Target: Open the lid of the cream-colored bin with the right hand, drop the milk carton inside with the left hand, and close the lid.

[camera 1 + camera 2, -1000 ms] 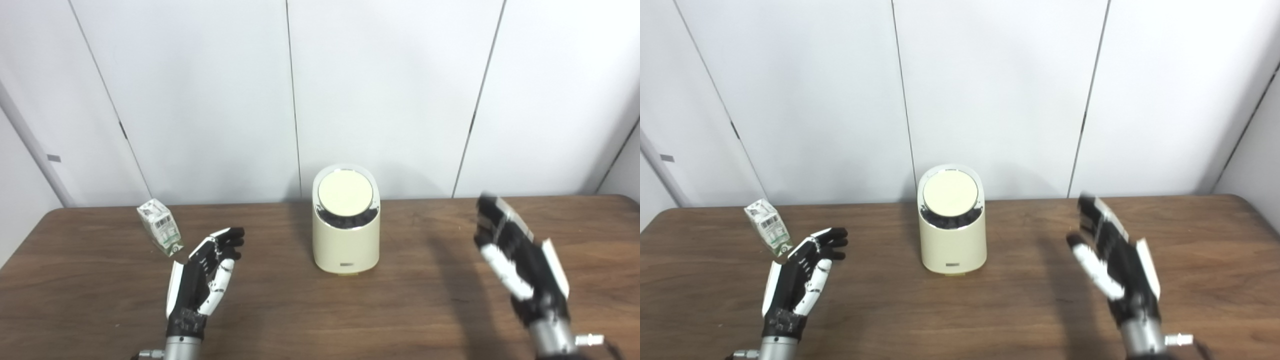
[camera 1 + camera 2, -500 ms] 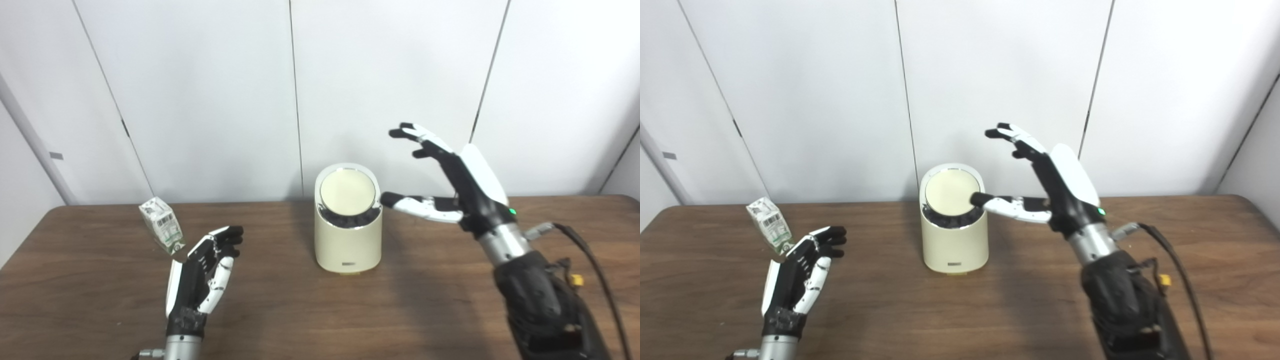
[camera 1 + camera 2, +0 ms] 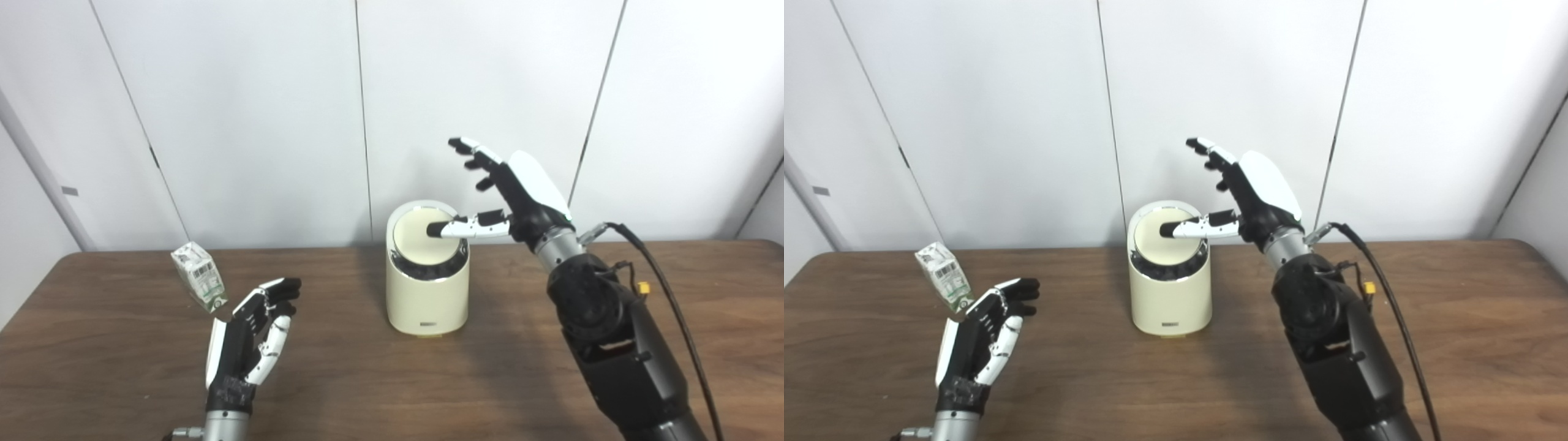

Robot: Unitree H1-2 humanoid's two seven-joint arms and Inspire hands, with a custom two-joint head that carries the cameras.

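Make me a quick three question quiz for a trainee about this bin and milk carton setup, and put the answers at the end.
1. True or false: the lid of the bin is open.
2. Which hand reaches over the lid: A left hand, B right hand?
3. Fill in: the milk carton stands on the ____.

Key: 1 false, it lies closed. 2 B. 3 table; no fingers touch it.

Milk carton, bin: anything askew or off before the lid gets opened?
Only the milk carton: it stands tilted on the table, top leaning left, beyond the open left hand, untouched. The cream-colored bin stands upright, lid closed; the right hand, open, has its thumb over the lid. No spills or visible damage.
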